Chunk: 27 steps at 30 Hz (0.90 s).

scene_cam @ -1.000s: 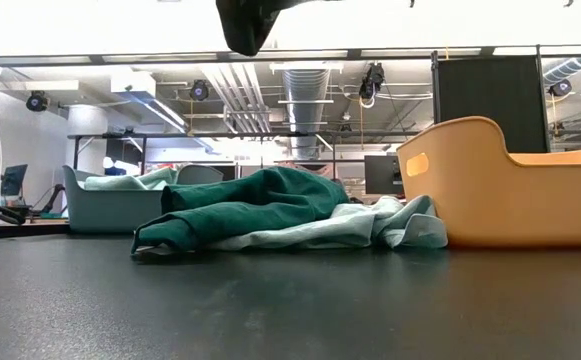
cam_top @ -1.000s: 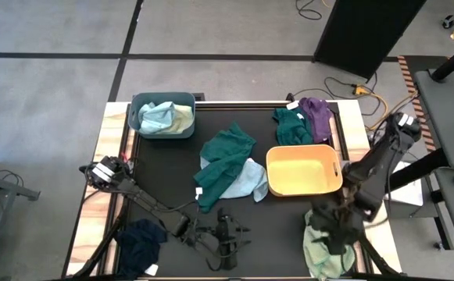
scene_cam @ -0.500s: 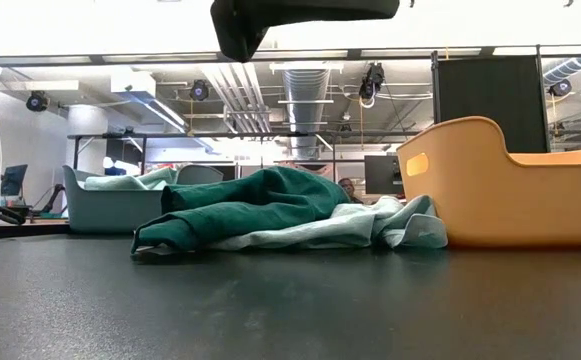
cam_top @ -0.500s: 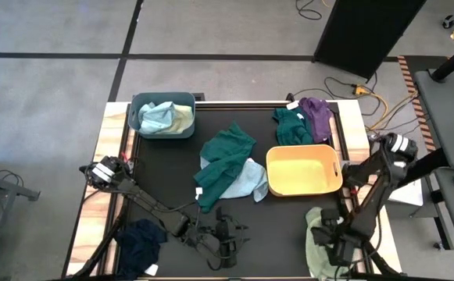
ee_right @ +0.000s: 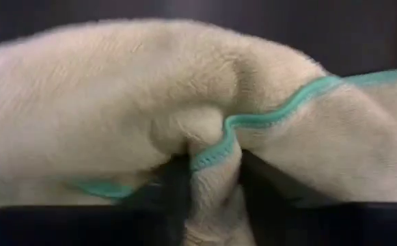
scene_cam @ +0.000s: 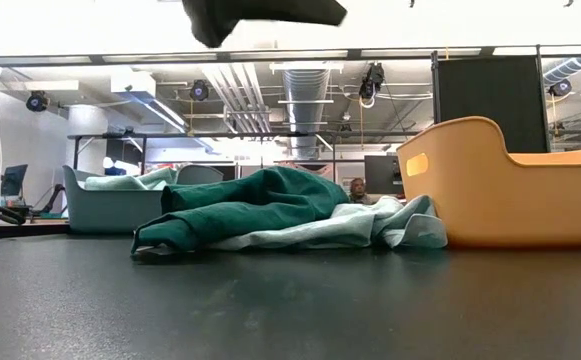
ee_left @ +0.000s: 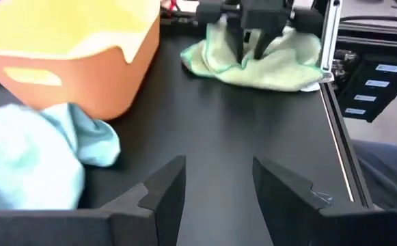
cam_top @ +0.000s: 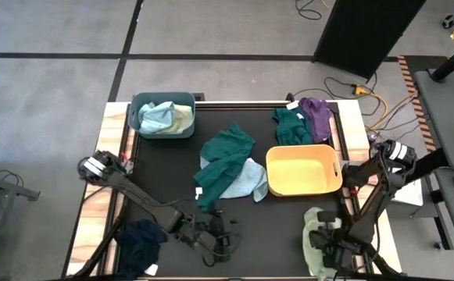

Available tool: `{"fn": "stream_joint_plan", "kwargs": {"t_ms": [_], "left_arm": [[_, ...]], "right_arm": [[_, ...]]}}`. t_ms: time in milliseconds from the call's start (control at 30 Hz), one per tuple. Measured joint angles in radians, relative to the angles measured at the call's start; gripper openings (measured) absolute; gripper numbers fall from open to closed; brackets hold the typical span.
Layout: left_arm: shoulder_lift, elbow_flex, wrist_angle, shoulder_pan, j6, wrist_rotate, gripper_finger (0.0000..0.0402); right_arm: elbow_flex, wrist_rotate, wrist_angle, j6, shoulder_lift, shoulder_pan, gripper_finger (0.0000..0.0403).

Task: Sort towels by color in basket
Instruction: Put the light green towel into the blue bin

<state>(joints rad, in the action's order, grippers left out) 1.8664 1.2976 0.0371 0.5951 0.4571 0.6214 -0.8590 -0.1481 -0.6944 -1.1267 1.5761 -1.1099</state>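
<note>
- High view: our right gripper (cam_top: 326,248) is down on the pale green towel (cam_top: 314,251) at the table's (cam_top: 289,226) near right corner, below the yellow basket (cam_top: 304,171). Our left gripper (cam_top: 215,238) hovers over the near middle. A navy towel (cam_top: 139,242) lies near left; dark green (cam_top: 225,156) and light blue (cam_top: 250,179) towels lie mid-table; teal (cam_top: 292,125) and purple (cam_top: 317,115) towels lie far right; the grey basket (cam_top: 162,114) holds pale towels.
- Low view: we see the dark green towel lying over the light blue one, beside the yellow basket.
- Left wrist view: our left fingers (ee_left: 164,188) stand apart, holding nothing.
- Right wrist view: our right fingers (ee_right: 174,184) pinch a fold of the pale green towel.
</note>
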Motion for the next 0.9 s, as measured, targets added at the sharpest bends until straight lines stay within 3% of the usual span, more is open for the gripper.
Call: {"fn": "stream_joint_plan", "kwargs": {"t_ms": [67, 167, 233, 400, 467, 633, 900], "left_arm": [[-0.022, 0.0, 0.017, 0.011, -0.028, 0.028, 0.0155], [-0.041, -0.006, 0.016, 0.027, -0.041, 0.126, 0.0155], [-0.042, -0.013, 0.011, 0.028, -0.018, 0.175, 0.0155], [-0.041, -0.052, -0.04, 0.013, -0.011, 0.171, 0.0155], [-0.051, -0.087, -0.055, 0.005, -0.002, 0.172, 0.0155], [-0.097, -0.175, -0.178, -0.014, -0.028, 0.175, 0.0179], [-0.129, -0.336, -0.593, -0.045, -0.164, -0.068, 0.0259]], "right_arm": [[-0.024, -0.052, -0.007, 0.009, -0.005, 0.001, 0.003], [-0.101, -0.176, -0.008, 0.1, -0.02, 0.008, 0.0025], [-0.163, -0.3, 0.004, 0.215, -0.043, 0.014, 0.0023], [-0.278, -0.614, 0.021, 0.55, -0.074, 0.062, 0.002], [-0.304, -0.691, 0.078, 0.707, -0.083, 0.095, 0.002], [-0.313, -0.702, 0.277, 1.016, -0.103, 0.196, 0.0019], [-0.312, -0.701, 0.411, 1.197, -0.099, 0.337, 0.0018]]}}
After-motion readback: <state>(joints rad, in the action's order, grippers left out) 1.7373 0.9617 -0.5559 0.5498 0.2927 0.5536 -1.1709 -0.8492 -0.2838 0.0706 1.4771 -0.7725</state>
